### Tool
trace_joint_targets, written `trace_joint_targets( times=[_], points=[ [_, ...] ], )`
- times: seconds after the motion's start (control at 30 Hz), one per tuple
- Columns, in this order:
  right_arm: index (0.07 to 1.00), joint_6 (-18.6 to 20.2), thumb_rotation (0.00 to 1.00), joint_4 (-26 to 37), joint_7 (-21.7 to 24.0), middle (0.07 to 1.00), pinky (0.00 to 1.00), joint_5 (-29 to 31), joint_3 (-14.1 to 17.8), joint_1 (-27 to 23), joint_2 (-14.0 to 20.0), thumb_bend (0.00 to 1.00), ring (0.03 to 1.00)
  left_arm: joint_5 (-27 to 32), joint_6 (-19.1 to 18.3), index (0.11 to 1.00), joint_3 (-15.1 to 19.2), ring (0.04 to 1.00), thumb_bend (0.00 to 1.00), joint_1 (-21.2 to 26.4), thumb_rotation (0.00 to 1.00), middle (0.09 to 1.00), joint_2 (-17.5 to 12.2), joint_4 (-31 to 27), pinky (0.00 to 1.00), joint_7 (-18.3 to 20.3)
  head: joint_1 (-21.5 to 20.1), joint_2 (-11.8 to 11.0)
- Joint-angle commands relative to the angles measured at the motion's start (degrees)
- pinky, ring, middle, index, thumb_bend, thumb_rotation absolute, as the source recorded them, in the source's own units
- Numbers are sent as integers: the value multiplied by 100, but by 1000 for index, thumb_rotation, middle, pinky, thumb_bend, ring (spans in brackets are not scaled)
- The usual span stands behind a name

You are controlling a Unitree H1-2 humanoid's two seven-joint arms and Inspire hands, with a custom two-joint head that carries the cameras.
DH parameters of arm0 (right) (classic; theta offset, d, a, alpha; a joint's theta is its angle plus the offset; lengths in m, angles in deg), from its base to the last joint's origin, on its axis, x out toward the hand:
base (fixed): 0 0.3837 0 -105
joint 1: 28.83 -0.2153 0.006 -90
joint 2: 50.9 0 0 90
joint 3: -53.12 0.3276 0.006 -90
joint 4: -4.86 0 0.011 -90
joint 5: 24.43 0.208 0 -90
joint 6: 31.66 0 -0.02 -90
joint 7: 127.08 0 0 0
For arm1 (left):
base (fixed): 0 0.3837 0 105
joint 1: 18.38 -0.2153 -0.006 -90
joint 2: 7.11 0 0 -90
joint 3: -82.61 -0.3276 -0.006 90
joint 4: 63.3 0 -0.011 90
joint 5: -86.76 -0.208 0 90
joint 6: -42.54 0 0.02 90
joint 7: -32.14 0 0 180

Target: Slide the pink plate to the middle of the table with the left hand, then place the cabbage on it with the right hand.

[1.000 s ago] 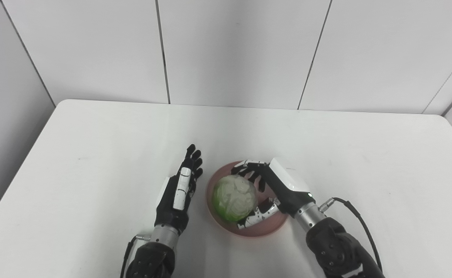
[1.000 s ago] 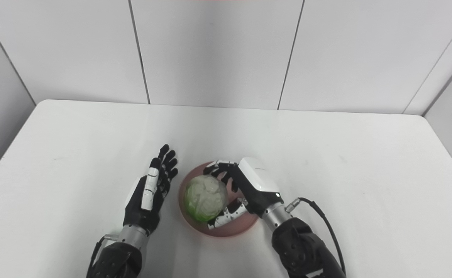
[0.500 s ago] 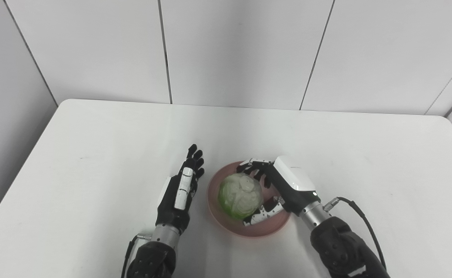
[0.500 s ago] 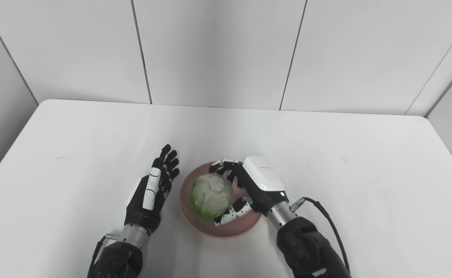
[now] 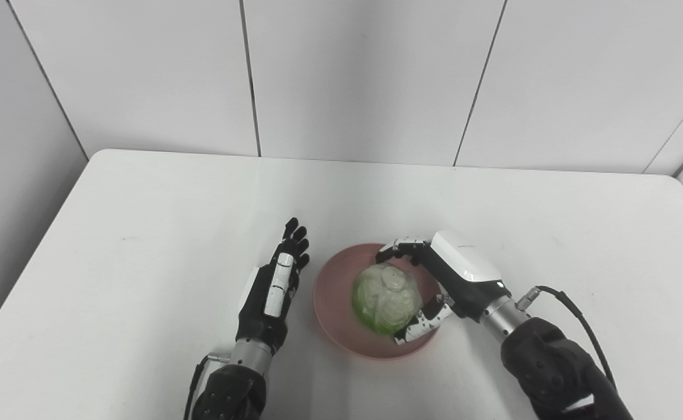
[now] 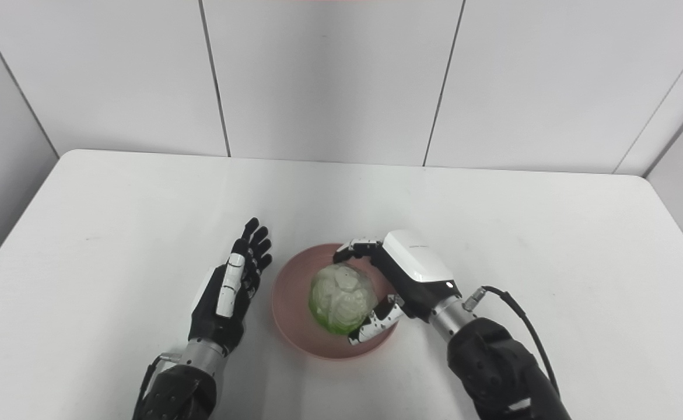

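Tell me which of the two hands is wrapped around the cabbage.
The right hand: its fingers curl around the cabbage in the pink plate. The left hand is open beside the plate, holding nothing.

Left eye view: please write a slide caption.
Right hand holds cabbage on pink plate; left hand open beside it.

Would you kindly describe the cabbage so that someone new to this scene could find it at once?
On the white table, near its front edge, sits a pink plate between the two hands. The cabbage lies on it, toward its right side, with the right hand cupped around it. It is the only green, round, leafy thing here.
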Motion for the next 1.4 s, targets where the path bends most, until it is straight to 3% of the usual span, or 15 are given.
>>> trace_joint_targets(
  times=[0.0, 0.2, 0.37, 0.57, 0.8, 0.83, 0.9, 0.97, 1.1, 1.23, 1.37],
  points=[
    [792, 109, 193, 336, 131, 807, 735, 72, 79, -91, 138, 756, 823, 55, 142, 988, -11, 1000, 648, 115, 940, 1000, 67, -115, 1000, 43, 8, -3],
    [857, 200, 300, 474, 510, 874, 812, 8, 18, -53, 400, 741, 887, 72, 134, 991, -26, 1000, 650, 123, 942, 1000, 50, -110, 1000, 49, 15, 2],
    [899, 260, 274, 546, 709, 918, 840, 96, 49, -4, 493, 773, 921, 36, 138, 988, -29, 1000, 666, 112, 933, 1000, 34, -124, 1000, 34, 12, 6],
    [989, 152, 330, 518, 600, 996, 863, 585, 368, 211, 516, 816, 984, 71, 90, 994, -14, 1000, 667, 98, 935, 1000, -8, -159, 1000, 67, 5, 16],
    [1000, -57, 413, 260, -160, 1000, 826, 1741, 1131, 618, -110, 794, 992, 131, 216, 981, 85, 998, 659, 64, 924, 996, -102, -148, 1000, 97, -77, -1],
    [1000, -56, 436, 212, -215, 1000, 868, 1985, 1227, 646, -219, 776, 997, 129, 208, 978, 94, 997, 666, 66, 918, 992, -111, -147, 1000, 93, -77, -1],
    [1000, -108, 626, 109, -347, 1000, 920, 2301, 1346, 674, -416, 781, 1000, 132, 199, 978, 110, 1000, 682, 64, 909, 989, -138, -137, 1000, 99, -109, -7],
    [1000, -219, 681, 28, -479, 1000, 924, 2450, 1406, 694, -551, 782, 1000, 141, 190, 980, 117, 1000, 682, 55, 907, 991, -159, -142, 1000, 115, -130, -8],
    [1000, -375, 704, -247, -737, 1000, 991, 3545, 1748, 794, -1218, 720, 998, 135, 234, 980, 134, 995, 662, 50, 914, 990, -206, -134, 1000, 117, -162, -17],
    [1000, -505, 742, -416, -849, 1000, 1000, 3861, 1804, 861, -1514, 712, 1000, 108, 282, 976, 137, 989, 668, 45, 916, 987, -235, -128, 1000, 102, -193, -13],
    [1000, -217, 770, -373, -943, 1000, 1000, 3918, 1738, 913, -1645, 702, 1000, 59, 325, 976, 134, 987, 664, 39, 923, 985, -255, -124, 1000, 79, -207, -6]
  ],
)
